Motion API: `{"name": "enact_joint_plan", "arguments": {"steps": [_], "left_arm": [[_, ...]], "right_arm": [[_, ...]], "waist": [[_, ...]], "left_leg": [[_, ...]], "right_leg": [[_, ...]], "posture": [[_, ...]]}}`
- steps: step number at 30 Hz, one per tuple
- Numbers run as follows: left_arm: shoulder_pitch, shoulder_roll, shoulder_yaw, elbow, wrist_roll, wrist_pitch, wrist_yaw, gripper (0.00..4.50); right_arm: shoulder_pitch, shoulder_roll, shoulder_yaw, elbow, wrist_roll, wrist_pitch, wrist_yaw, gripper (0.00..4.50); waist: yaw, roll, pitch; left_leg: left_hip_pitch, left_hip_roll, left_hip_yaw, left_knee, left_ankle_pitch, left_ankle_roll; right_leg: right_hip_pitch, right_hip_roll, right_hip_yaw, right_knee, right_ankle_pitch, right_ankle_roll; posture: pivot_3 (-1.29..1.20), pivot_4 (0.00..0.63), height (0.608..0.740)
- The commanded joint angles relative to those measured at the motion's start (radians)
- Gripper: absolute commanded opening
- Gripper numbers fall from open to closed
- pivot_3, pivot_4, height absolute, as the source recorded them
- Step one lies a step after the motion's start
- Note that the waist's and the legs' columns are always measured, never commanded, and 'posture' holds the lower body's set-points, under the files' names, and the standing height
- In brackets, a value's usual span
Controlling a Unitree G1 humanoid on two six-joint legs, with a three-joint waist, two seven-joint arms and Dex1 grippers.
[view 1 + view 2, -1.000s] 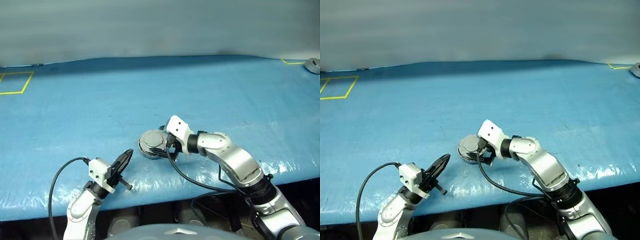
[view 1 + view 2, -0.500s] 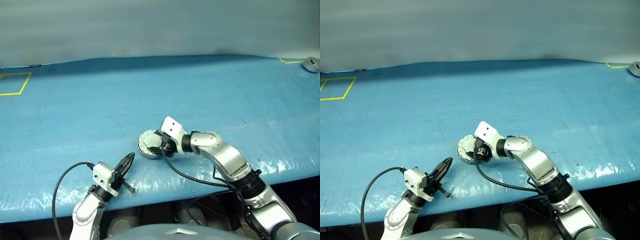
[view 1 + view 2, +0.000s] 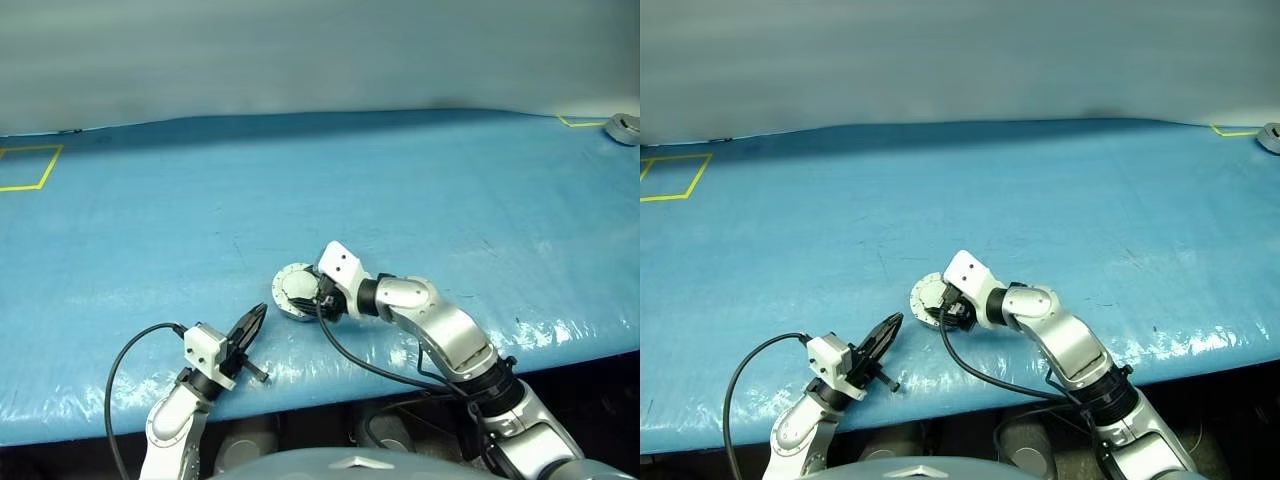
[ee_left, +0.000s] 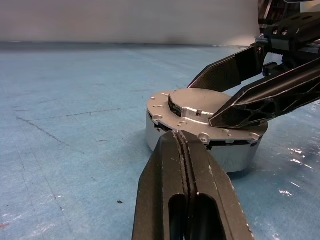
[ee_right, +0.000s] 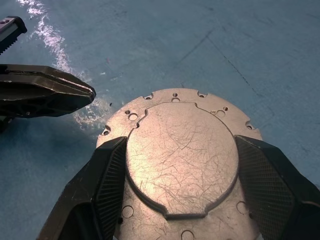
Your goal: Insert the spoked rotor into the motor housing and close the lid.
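The motor housing (image 3: pixel 290 303) sits on the blue table near its front edge, with the lid (image 5: pixel 180 160) lying flat and closed on top. The spoked rotor is hidden. My right gripper (image 5: pixel 179 142) reaches over the housing from the right. Its two fingers (image 4: pixel 260 95) press on opposite sides of the lid's raised round plate. My left gripper (image 3: pixel 262 312) is shut and empty. It points at the housing's near side from the front left, a short gap away, with its tip (image 4: pixel 177 134) low in front of the housing wall (image 4: pixel 235 160).
A yellow tape square (image 3: pixel 25 165) marks the far left of the table. At the far right are a yellow corner mark and a small grey round part (image 3: pixel 625 128). A black cable loops from my left wrist past the table's front edge (image 3: pixel 120 360).
My right gripper's fingers have narrowed from wide open onto the lid's raised plate and settled slightly lower over the housing. The left gripper has stayed shut and in place.
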Motion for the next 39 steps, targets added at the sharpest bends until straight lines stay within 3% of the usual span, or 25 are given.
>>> {"name": "enact_joint_plan", "arguments": {"steps": [1, 33, 39], "left_arm": [[-0.004, 0.004, -0.008, -0.007, -0.007, -0.024, 0.002, 0.00], [-0.016, 0.022, -0.035, -0.048, 0.003, 0.018, 0.037, 0.00], [-0.015, 0.029, -0.036, -0.054, 0.004, 0.024, 0.043, 0.00]], "right_arm": [[-0.009, 0.002, 0.012, -0.011, -0.015, -0.016, 0.005, 3.03], [-0.097, -0.079, 0.094, 0.214, -0.147, -0.146, 0.125, 3.03], [-0.106, -0.045, 0.035, 0.226, -0.086, -0.100, 0.128, 3.03]], "waist": [[0.000, 0.000, 0.000], [-0.002, 0.005, -0.005], [-0.002, 0.006, -0.007]], "left_leg": [[0.000, 0.000, 0.000, 0.000, 0.000, 0.000], [0.002, 0.000, 0.000, 0.001, 0.001, 0.000], [0.004, 0.000, 0.000, 0.001, 0.001, 0.000]], "right_leg": [[0.000, 0.000, 0.000, 0.000, 0.000, 0.000], [0.002, 0.000, 0.000, 0.000, 0.000, 0.001], [0.002, 0.000, 0.000, 0.000, 0.000, 0.001]], "posture": [[0.00, 0.150, 0.740], [0.00, 0.150, 0.740], [0.00, 0.150, 0.740]]}}
